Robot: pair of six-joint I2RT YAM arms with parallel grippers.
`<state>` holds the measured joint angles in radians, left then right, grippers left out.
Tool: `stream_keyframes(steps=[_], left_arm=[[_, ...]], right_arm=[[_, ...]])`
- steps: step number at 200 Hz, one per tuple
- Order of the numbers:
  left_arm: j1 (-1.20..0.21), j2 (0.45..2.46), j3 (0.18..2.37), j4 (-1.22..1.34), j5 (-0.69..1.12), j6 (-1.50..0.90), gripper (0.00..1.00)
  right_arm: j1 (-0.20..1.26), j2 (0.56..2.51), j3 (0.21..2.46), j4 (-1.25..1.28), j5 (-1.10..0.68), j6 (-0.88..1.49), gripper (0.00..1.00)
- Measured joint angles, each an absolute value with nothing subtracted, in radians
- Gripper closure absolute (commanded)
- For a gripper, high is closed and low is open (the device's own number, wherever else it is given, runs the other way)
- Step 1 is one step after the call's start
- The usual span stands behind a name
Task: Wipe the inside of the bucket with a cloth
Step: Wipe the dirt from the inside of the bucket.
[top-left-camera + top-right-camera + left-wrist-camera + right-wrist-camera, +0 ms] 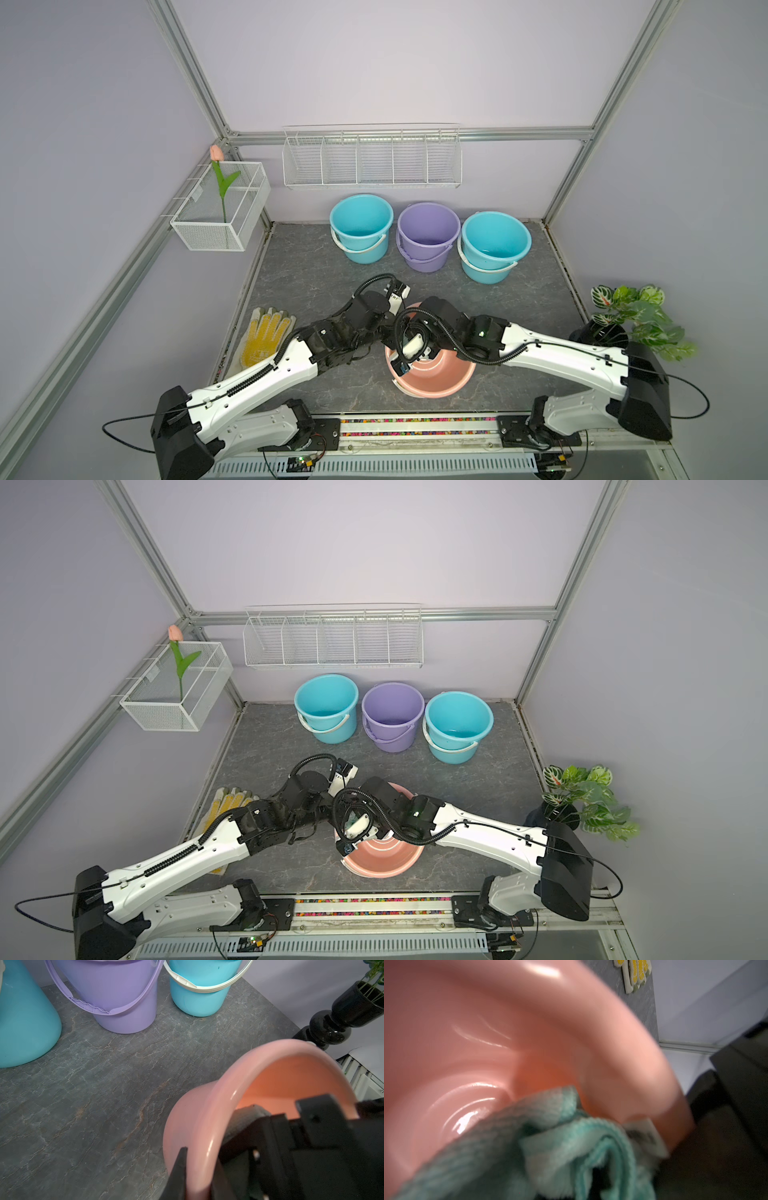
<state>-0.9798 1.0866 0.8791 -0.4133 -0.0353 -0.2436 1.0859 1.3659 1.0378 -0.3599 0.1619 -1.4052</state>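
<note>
A pink bucket (pixel 436 384) (pixel 384 864) stands tilted at the front middle of the table, its mouth turned up and toward me. My left gripper (pixel 200 1155) is shut on the bucket's far-left rim (pixel 209 1124), one finger outside the wall and one inside. My right gripper (pixel 591 1176) reaches down into the bucket, shut on the bunched mint-green cloth (pixel 550 1138), whose white label (pixel 645 1134) lies against the inner wall (pixel 471 1047). The cloth hides the right fingers. In both top views the right wrist covers most of the cloth; a sliver of it (pixel 353 817) shows.
Two blue buckets (pixel 360 226) (pixel 494 245) and a purple bucket (pixel 428 235) stand in a row at the back. A white glove with yellow dots (pixel 262 336) lies front left. A plant in a black vase (pixel 602 332) stands at the right. Wire baskets (pixel 372 160) hang on the walls.
</note>
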Motion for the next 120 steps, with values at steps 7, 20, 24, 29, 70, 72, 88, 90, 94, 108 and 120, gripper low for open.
stream_keyframes(steps=[7,20,24,29,70,72,88,90,94,108,120], left_arm=[[-0.98,1.087,0.879,-0.412,-0.035,-0.244,1.0],[-0.98,1.087,0.879,-0.41,-0.033,-0.244,1.0],[-0.98,1.088,0.879,-0.409,-0.033,-0.244,1.0],[-0.98,1.088,0.879,-0.407,-0.033,-0.244,1.0],[-0.98,1.093,0.879,-0.402,-0.032,-0.25,1.0],[-0.98,1.093,0.879,-0.401,-0.032,-0.25,1.0],[-0.98,1.096,0.879,-0.401,-0.031,-0.25,1.0],[-0.98,1.096,0.879,-0.401,-0.03,-0.25,1.0],[-0.98,1.097,0.879,-0.401,-0.029,-0.25,1.0],[-0.98,1.1,0.879,-0.398,-0.028,-0.252,1.0],[-0.981,1.102,0.879,-0.394,-0.028,-0.254,1.0]], right_arm=[[1.076,1.36,1.046,-0.373,0.168,-1.424,0.93],[1.058,1.348,1.056,-0.39,0.179,-1.457,0.93],[1.054,1.346,1.059,-0.397,0.183,-1.466,0.93],[1.049,1.342,1.062,-0.405,0.188,-1.477,0.93],[1.022,1.301,1.068,-0.487,0.248,-1.54,0.93],[1.021,1.299,1.068,-0.493,0.25,-1.541,0.93],[1.021,1.278,1.068,-0.537,0.278,-1.549,0.93],[1.021,1.275,1.068,-0.543,0.281,-1.549,0.93],[1.021,1.27,1.068,-0.555,0.287,-1.55,0.93],[1.021,1.251,1.068,-0.602,0.306,-1.549,0.93],[1.021,1.234,1.068,-0.638,0.318,-1.547,0.93]])
